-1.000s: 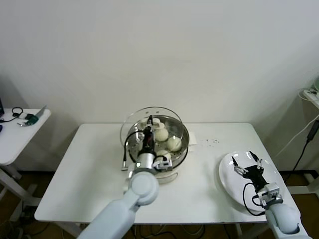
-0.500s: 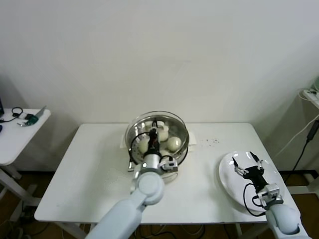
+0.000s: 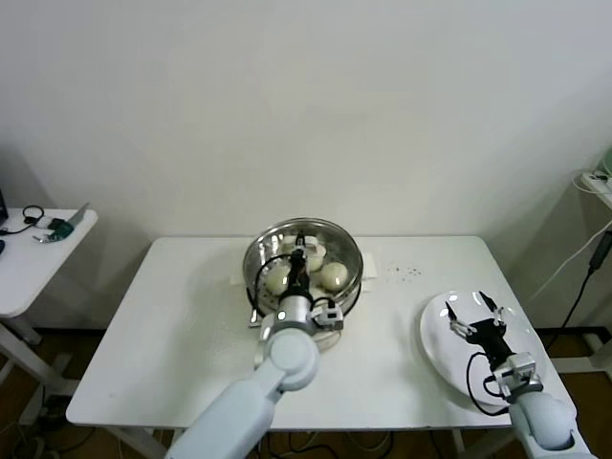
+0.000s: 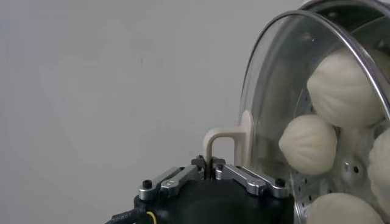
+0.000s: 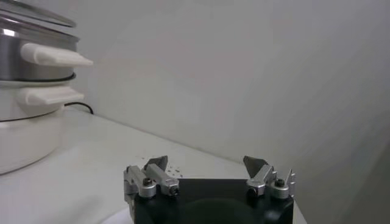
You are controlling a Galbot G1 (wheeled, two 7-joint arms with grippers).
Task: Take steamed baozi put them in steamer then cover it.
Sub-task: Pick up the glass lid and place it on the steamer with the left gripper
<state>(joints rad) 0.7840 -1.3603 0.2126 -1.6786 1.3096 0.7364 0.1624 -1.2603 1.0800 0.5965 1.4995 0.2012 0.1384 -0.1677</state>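
Note:
The steamer (image 3: 350,284) stands on its white base at the back middle of the table, with several cream baozi (image 3: 334,275) inside. The clear glass cover (image 3: 335,241) lies over the steamer, nearly matching its rim. My left gripper (image 3: 304,252) is shut on the cover's white bar handle (image 4: 226,137), seen close up in the left wrist view, where my left gripper (image 4: 211,163) pinches it. Through the cover's glass (image 4: 277,91) the baozi (image 4: 309,144) show. My right gripper (image 3: 475,312) hangs open and empty over the white plate (image 3: 438,346), far from the steamer (image 5: 27,58).
A black cable (image 3: 254,287) runs from the pot base at the back. Dark specks (image 3: 409,272) lie on the table to the steamer's right. A small side table (image 3: 38,251) with clutter stands off to the left. The wall rises just behind the table.
My left gripper has carried the cover to the right and down, from off the steamer's back left to squarely over it. The right arm has not moved.

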